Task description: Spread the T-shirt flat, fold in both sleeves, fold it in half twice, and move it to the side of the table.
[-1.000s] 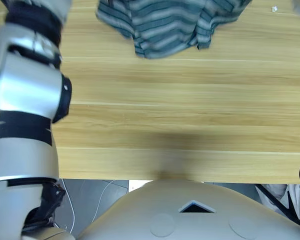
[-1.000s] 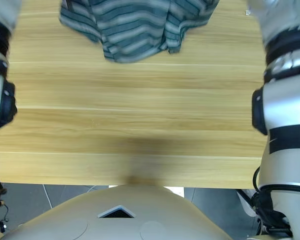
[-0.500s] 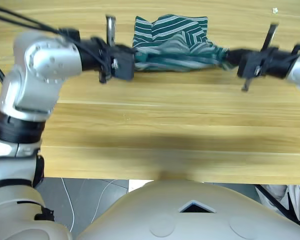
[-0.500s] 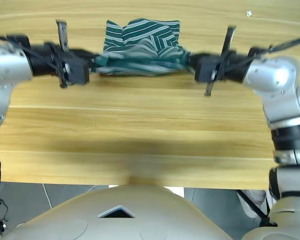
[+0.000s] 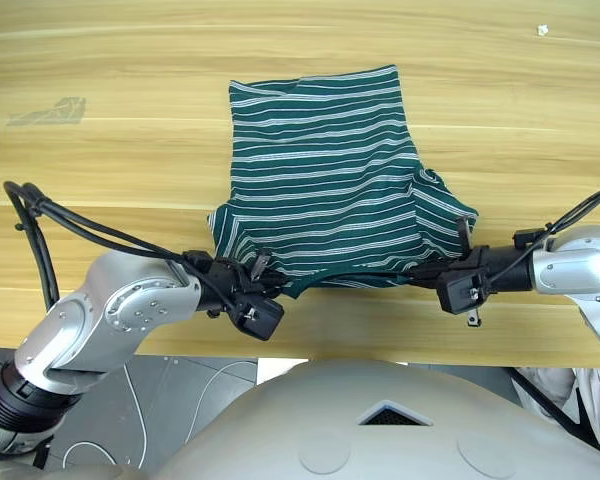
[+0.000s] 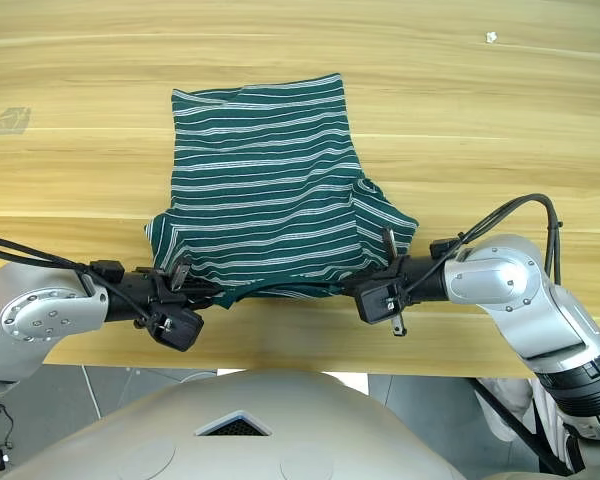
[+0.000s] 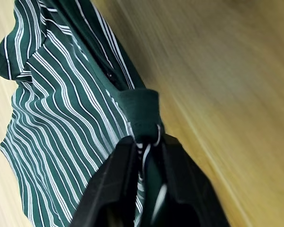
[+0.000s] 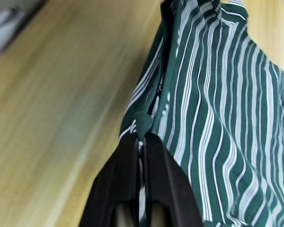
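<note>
A dark green T-shirt point(image 5: 325, 185) with thin white stripes lies stretched out on the wooden table point(image 5: 100, 150), its far edge towards the far side and its near part bunched by the front edge. My left gripper point(image 5: 252, 288) is shut on the shirt's near left corner; the left wrist view shows green cloth point(image 7: 141, 106) pinched between the black fingers point(image 7: 118, 179). My right gripper point(image 5: 450, 275) is shut on the near right corner, with the cloth point(image 8: 143, 122) clamped in its fingers point(image 8: 128, 175). Both grippers hover just over the table's front edge.
A small white scrap point(image 5: 542, 30) lies at the far right of the table. A faint grey mark point(image 5: 48, 111) shows on the wood at the left. Bare wood surrounds the shirt on the left, right and far side.
Both grippers pulled the shirt from a raised, crumpled bundle at the far side towards the front edge. The cloth now lies drawn out flat over the table.
</note>
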`<control>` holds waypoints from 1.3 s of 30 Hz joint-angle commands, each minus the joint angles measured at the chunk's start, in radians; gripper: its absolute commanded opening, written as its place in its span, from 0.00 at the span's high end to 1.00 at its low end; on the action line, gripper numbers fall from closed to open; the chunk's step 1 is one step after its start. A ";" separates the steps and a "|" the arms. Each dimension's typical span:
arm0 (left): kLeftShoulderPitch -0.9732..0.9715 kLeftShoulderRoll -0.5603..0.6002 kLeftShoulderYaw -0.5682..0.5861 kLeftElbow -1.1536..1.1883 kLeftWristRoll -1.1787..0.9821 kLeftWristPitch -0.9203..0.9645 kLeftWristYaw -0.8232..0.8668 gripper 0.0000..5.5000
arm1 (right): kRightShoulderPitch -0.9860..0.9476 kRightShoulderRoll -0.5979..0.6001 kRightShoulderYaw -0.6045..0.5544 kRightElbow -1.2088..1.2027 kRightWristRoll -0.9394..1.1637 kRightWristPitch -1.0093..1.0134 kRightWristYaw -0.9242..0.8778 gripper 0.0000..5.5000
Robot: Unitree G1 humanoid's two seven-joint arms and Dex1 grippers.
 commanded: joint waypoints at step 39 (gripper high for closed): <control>0.052 -0.077 0.332 0.402 -0.219 -0.054 0.173 0.32 | -0.105 0.043 -0.023 0.475 -0.290 -0.127 -0.157 0.73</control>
